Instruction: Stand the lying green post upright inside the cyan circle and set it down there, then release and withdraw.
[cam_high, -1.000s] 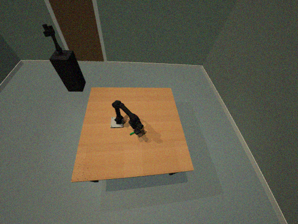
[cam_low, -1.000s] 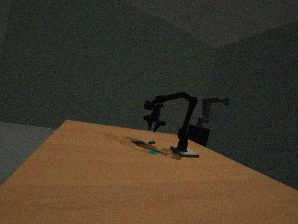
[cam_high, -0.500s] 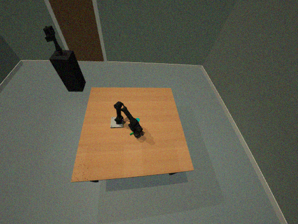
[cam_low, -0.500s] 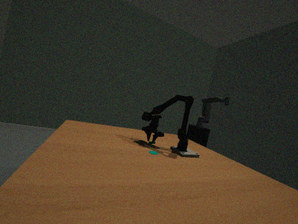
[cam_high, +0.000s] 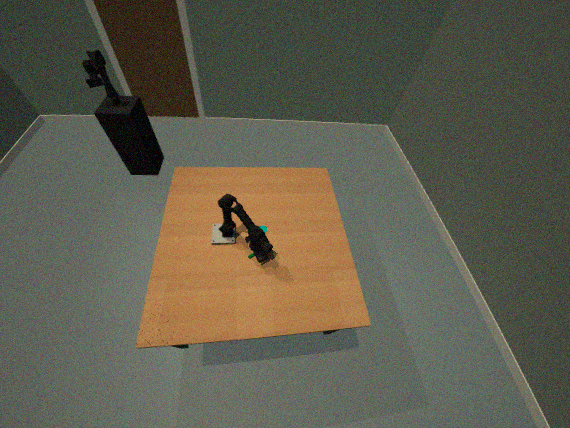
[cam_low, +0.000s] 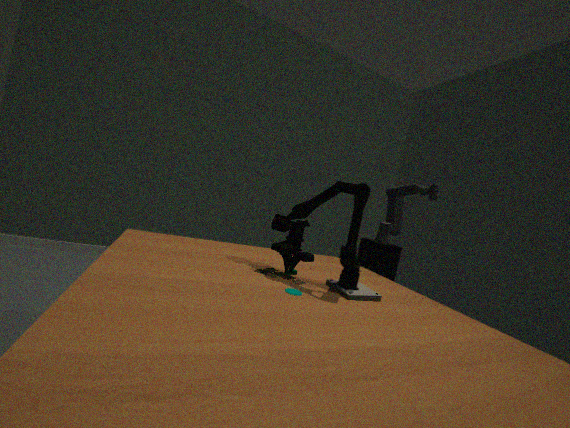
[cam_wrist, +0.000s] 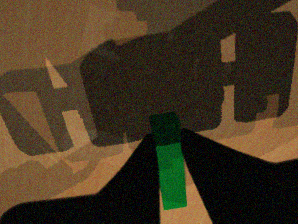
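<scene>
The green post (cam_wrist: 170, 170) (cam_high: 251, 255) lies flat on the wooden table (cam_high: 250, 310) (cam_low: 200, 350). My gripper (cam_wrist: 166, 138) (cam_high: 264, 257) (cam_low: 289, 270) is down at the table with its two dark fingers closed on the post's sides, near one end. In the exterior view only a speck of the green post (cam_low: 294, 272) shows at the fingertips. The cyan circle (cam_high: 263, 229) (cam_low: 293, 291) is a small flat disc on the table, a short way from the gripper, off to its side. It is out of the wrist view.
The arm's grey base plate (cam_high: 223, 235) (cam_low: 356, 292) sits near the table's middle. A black pedestal with a camera arm (cam_high: 129, 132) (cam_low: 381, 257) stands on the floor beyond the table. Dark shadows of the arm fall on the wood around the gripper.
</scene>
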